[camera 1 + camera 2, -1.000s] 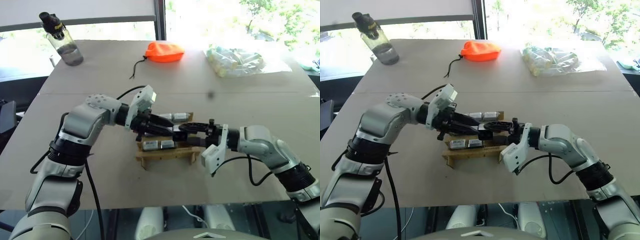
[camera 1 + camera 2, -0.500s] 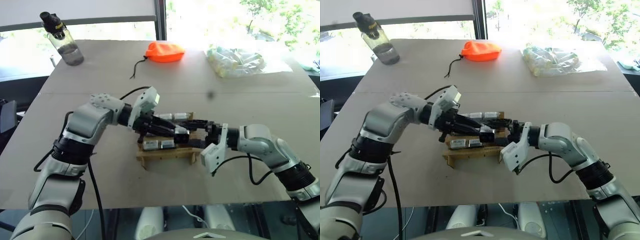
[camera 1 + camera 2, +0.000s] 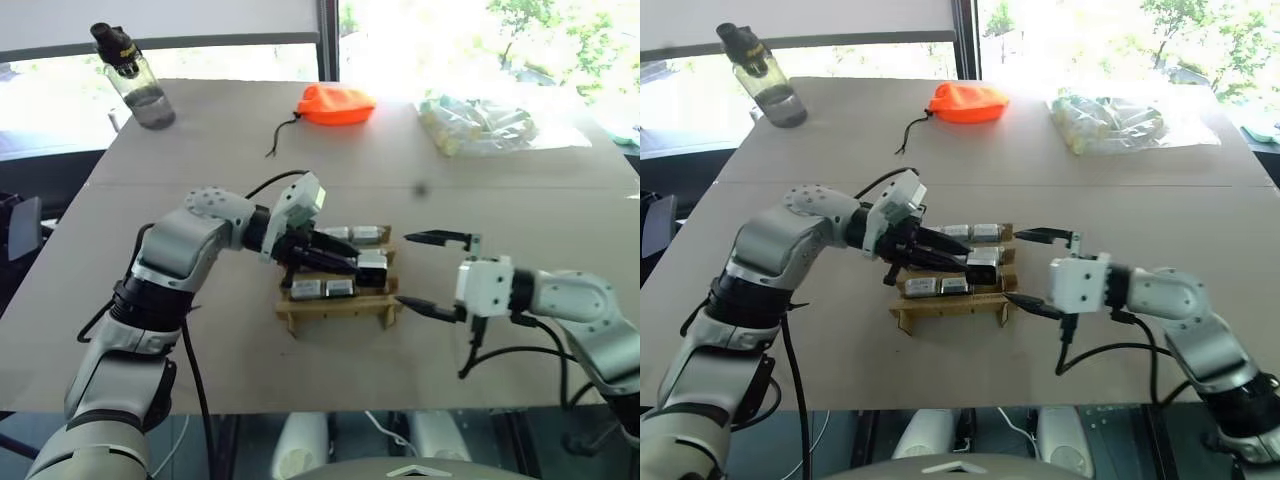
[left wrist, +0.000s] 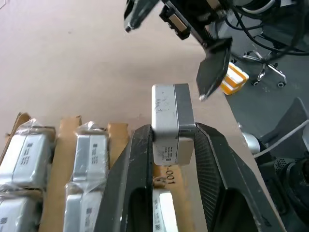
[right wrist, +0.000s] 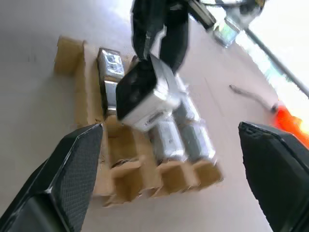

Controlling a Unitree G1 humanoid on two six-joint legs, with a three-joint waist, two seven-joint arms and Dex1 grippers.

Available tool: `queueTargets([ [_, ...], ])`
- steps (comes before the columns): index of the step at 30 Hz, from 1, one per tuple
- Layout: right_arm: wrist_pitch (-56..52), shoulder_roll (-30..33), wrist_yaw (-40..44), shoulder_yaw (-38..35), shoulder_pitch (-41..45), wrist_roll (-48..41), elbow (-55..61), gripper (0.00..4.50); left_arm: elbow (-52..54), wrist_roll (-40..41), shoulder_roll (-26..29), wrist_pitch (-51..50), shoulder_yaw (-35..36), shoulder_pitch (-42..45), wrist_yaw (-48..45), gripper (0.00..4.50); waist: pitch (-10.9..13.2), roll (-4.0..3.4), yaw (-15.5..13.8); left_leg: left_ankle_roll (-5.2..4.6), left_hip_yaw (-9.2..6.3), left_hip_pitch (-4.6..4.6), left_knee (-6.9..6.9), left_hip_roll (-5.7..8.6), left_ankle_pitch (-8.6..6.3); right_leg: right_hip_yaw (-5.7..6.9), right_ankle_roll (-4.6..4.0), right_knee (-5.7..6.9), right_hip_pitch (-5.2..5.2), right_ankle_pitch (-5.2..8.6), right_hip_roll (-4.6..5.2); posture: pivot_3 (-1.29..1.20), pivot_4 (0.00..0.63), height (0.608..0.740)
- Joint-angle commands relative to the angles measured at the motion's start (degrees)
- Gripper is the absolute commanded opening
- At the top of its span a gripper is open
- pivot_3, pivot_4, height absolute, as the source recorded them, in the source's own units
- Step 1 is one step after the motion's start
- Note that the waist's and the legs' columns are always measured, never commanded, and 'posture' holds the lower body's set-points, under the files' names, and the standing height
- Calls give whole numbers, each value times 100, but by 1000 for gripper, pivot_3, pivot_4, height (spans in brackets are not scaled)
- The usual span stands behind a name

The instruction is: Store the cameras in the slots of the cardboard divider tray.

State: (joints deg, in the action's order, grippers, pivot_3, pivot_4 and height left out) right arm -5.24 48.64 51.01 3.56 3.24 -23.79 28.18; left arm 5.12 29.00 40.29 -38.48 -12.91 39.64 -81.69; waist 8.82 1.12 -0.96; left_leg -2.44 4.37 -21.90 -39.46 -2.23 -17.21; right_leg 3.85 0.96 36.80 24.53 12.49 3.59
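Now the left gripper (image 4: pixel 171 145) is clamped on one small boxy silver-white camera (image 4: pixel 171 123), held above the right end of the tan-brown cardboard divider tray (image 3: pixel 335 308), which sits near the middle of the grey tabletop (image 3: pixel 250 370) toward its near edge. Wrapped cameras (image 3: pixel 318 289) fill several slots. Beside the tray, the right gripper (image 3: pixel 435 270) hangs spread wide, empty. Best, I judge, to square the block over an empty slot and lower it straight, releasing only once seated.
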Motion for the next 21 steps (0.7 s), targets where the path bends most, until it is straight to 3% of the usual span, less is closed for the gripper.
queueTargets([
  [1, -787, 83, 168, -845, -518, -1140, 62, 4460, 463, 122, -42, 19, 157, -152, 209, 615, 0, 1, 2, 0, -2, 0, 0, 0, 0, 0, 0, 0, 0, 0, 0, 0, 150, 740],
  [5, -1022, 192, 964, -1413, -1370, -1605, -513, 4460, 465, 85, -325, 213, 288, -267, 663, 615, 1, 2, -11, -9, -8, 9, -3, 6, -4, -1, 1, -1, -14, 0, 0, 0, 150, 740],
  [9, -1027, 118, 1420, -1670, -1639, -1795, -827, 4460, 435, -65, -393, 428, 253, -413, 839, 615, 1, 1, 26, -26, -8, 20, -6, 7, -13, -3, 2, -2, -26, 0, -3, 0, 150, 740],
  [14, -961, 47, 2142, -1963, -1661, -2101, -1136, 4460, 701, -208, -344, 618, 113, -771, 960, 615, 0, 0, 12, -21, -8, 27, -4, 1, -10, -7, 1, -1, -27, 1, -17, 0, 150, 740],
  [21, -648, 120, 3018, -2041, -1342, -1880, -1818, 4460, 595, -728, -417, 1186, -69, -1025, 1193, 615, 0, 0, -5, -21, -12, 23, -10, 4, -10, -3, 1, -4, -32, 0, -6, 0, 150, 740],
])
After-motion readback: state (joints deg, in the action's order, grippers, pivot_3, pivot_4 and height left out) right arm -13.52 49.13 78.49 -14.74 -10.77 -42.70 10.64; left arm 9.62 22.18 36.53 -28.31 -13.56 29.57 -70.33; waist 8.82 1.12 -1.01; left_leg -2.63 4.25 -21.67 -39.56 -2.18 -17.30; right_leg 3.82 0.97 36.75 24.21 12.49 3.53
